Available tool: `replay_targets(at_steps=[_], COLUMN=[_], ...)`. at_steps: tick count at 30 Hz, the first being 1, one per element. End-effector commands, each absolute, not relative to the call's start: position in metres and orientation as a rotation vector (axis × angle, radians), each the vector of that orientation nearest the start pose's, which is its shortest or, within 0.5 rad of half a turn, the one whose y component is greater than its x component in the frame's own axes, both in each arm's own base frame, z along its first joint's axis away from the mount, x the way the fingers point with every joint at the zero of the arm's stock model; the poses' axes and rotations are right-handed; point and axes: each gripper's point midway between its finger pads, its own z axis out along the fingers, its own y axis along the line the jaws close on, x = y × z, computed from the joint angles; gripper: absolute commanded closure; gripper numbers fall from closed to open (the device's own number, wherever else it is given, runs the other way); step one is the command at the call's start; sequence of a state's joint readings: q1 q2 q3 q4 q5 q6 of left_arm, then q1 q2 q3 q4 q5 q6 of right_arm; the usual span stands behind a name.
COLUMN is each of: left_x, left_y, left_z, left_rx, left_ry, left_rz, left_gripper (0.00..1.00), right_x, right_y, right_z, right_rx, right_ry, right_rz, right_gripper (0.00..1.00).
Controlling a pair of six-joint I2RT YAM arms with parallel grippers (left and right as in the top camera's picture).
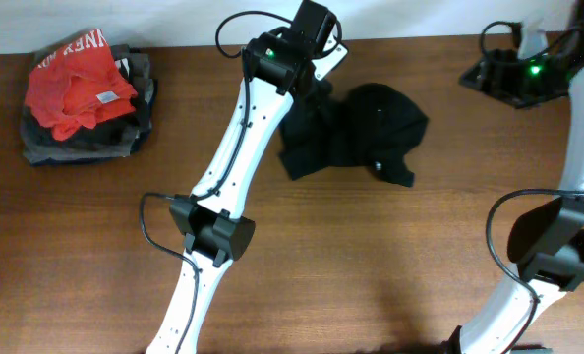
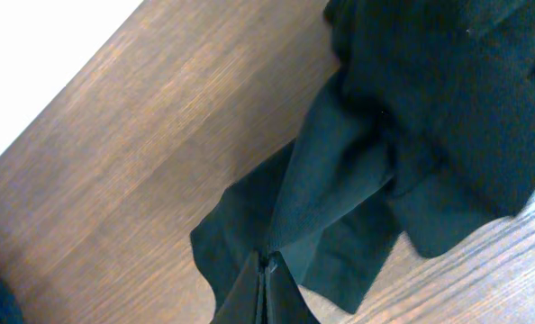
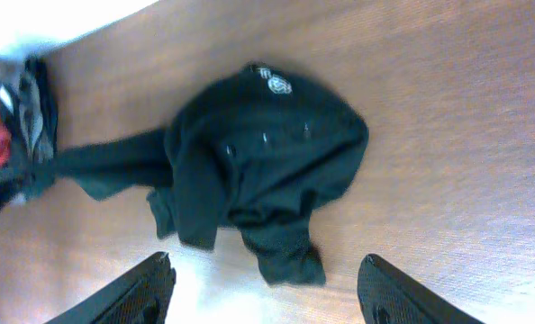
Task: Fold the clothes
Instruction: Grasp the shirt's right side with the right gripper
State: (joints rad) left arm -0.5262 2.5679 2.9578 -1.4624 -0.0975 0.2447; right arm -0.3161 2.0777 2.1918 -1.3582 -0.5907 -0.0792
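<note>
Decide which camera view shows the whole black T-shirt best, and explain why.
The right wrist view: the black T-shirt lies crumpled and unobstructed, white logo showing. Overhead, the left arm covers part of it. The left wrist view shows it cropped, a fold pinched in the shut left gripper.

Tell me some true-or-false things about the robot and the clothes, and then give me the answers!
1. The black shirt is folded neatly. False: it lies crumpled on the table.
2. The left gripper pinches the black shirt. True.
3. A red top lies on the pile of clothes. True.
4. The right gripper holds the black shirt. False: it is open and holds nothing.
</note>
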Motion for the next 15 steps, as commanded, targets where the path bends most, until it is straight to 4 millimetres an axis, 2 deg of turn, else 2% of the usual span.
replay_targets(at_steps=[1, 6, 9, 15], left_x=[0.497, 0.494, 0.495, 0.498], left_y=[-0.257, -0.252, -0.249, -0.236], left_z=[0.211, 0.210, 0.209, 0.208], left_rx=[0.856, 0.859, 0.853, 0.812], left_ry=[2.443, 2.463, 2.466, 2.496], left_rz=[0.062, 0.069, 0.072, 0.078], left_gripper=[0.99, 0.99, 0.99, 0.99], right_x=[0.454, 0.449, 0.453, 0.462], right_y=[-0.014, 0.032, 0.048, 0.076], right_z=[0.240, 0.226, 0.212, 0.174], right_rx=[-0.008, -0.131, -0.067, 0.101], right_ry=[2.634, 2.726, 2.767, 2.798], right_rz=[0.685, 0.602, 0.547, 0.600], right_gripper=[0.29, 0.25, 0.25, 0.25])
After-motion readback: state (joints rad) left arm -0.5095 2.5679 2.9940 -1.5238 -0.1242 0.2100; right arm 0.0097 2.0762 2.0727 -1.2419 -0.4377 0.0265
